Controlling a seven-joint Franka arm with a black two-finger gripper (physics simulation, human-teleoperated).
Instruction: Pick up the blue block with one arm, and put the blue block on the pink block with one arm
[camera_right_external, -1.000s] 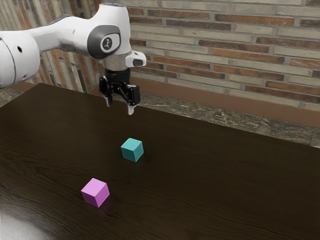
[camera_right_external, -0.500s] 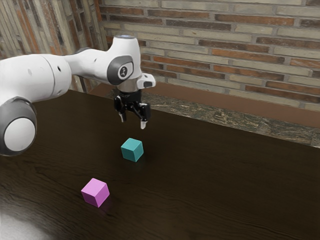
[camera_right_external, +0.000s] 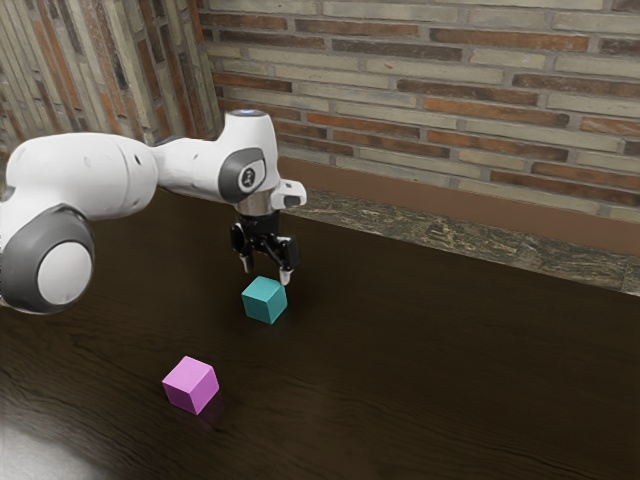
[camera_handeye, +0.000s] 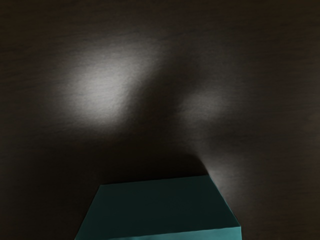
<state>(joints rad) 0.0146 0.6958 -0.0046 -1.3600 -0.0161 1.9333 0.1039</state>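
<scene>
The blue block (camera_right_external: 264, 300), a teal cube, rests on the dark table (camera_right_external: 420, 360) near the middle of the exterior view. My gripper (camera_right_external: 264, 270) hangs just above it, open, fingers pointing down and spread about the cube's width. Nothing is between the fingers. The pink block (camera_right_external: 191, 384) lies on the table nearer the camera and toward the exterior view's left of the blue block. In the wrist view the blue block (camera_handeye: 159, 210) sits directly under my hand, one side dark with shadow.
A brick wall (camera_right_external: 450, 90) with a stone ledge (camera_right_external: 450, 235) runs behind the table's far edge. Dark tabletop stretches toward the exterior view's right of both blocks.
My arm has swung toward the exterior view's right and come down, carrying the open gripper from high behind the blue block to just above it. Both blocks stayed put.
</scene>
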